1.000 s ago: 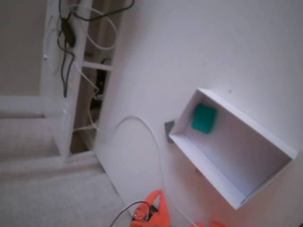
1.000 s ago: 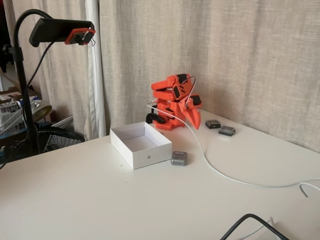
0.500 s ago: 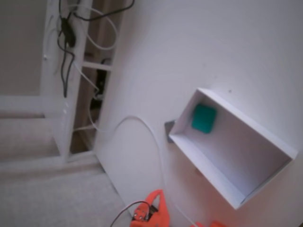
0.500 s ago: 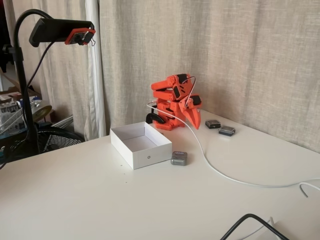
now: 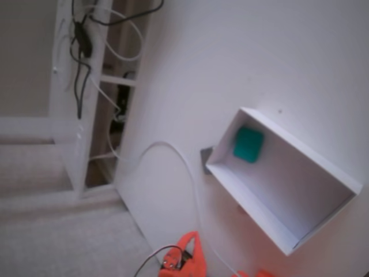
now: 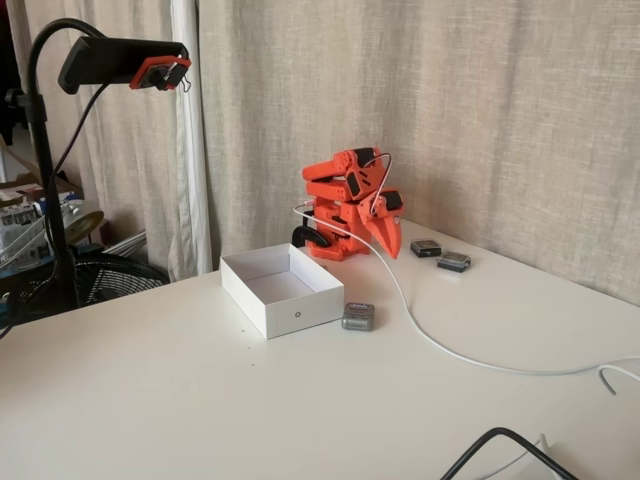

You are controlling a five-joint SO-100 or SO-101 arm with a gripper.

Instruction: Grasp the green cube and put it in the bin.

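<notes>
The green cube [image 5: 248, 145] lies on the floor of the bin [image 5: 249, 200], in the corner nearest the small dark grey square, in a fixed view from above. In a fixed view from the side, the bin [image 6: 303, 316] stands on the white table and its walls hide the cube. The orange arm sits folded behind the bin, close to it. Its gripper [image 6: 390, 240] points down at the table with the fingers together and nothing between them. Only an orange piece of the arm [image 5: 188, 261] shows at the bottom edge of the view from above.
A small dark grey square [image 6: 357, 317] rests against the bin's outer wall. Two more small grey pieces [image 6: 439, 255] lie right of the arm. A white cable [image 6: 440, 346] runs across the table, a black cable [image 6: 500, 438] loops at the front, and a camera stand [image 6: 120, 62] rises at the left.
</notes>
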